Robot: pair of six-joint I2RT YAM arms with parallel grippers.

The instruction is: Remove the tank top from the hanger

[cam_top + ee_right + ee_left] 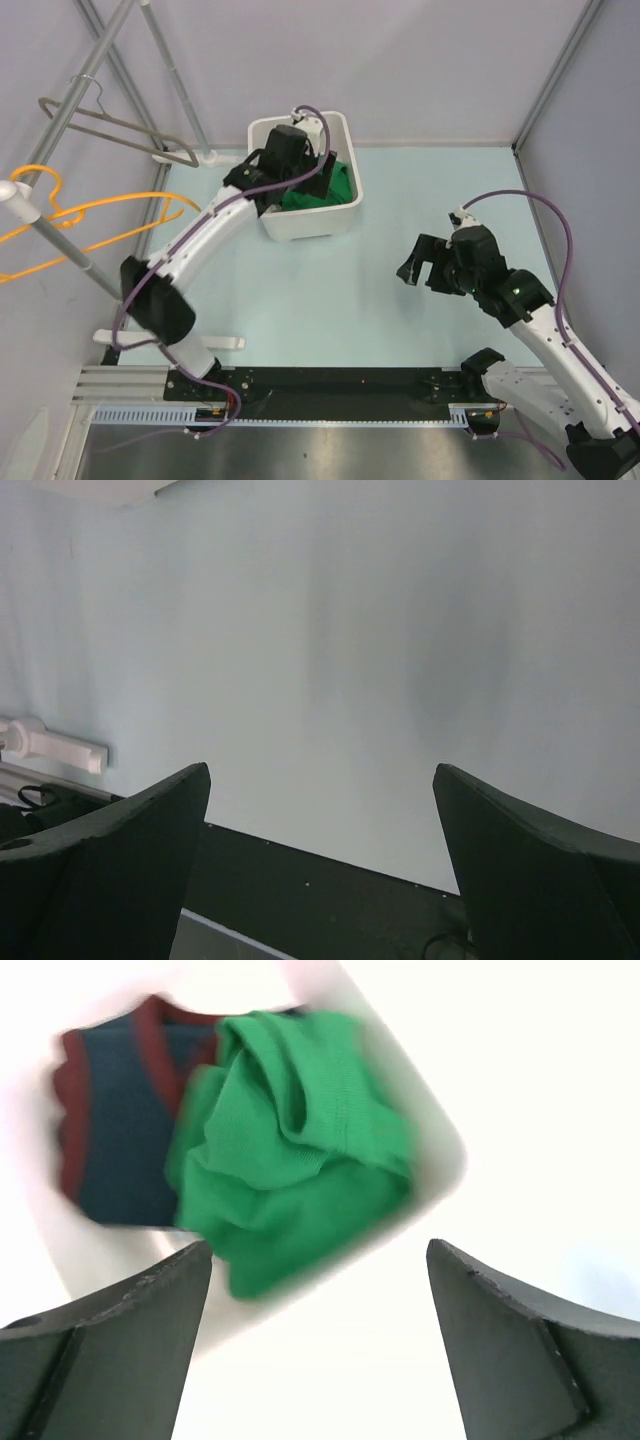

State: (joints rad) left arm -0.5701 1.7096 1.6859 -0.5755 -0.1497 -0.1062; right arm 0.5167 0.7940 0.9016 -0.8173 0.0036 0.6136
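Here: one tank top (pixel 290 1160) in bin (pixel 300 228); hanger (pixel 130 128), orange hanger (pixel 110 201) bare; left pincer (pixel 320 1250), right pincer (pixel 320 770) both released.

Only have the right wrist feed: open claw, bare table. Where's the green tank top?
Observer: In the white bin at the far side of the table. The tank top lies crumpled inside it.
Operator: Off the hanger?
Observer: Yes. The grey hanger hangs bare on the rack at the left.
Operator: Left claw holding it?
Observer: No. The left claw is open over the bin, with nothing between its fingers.
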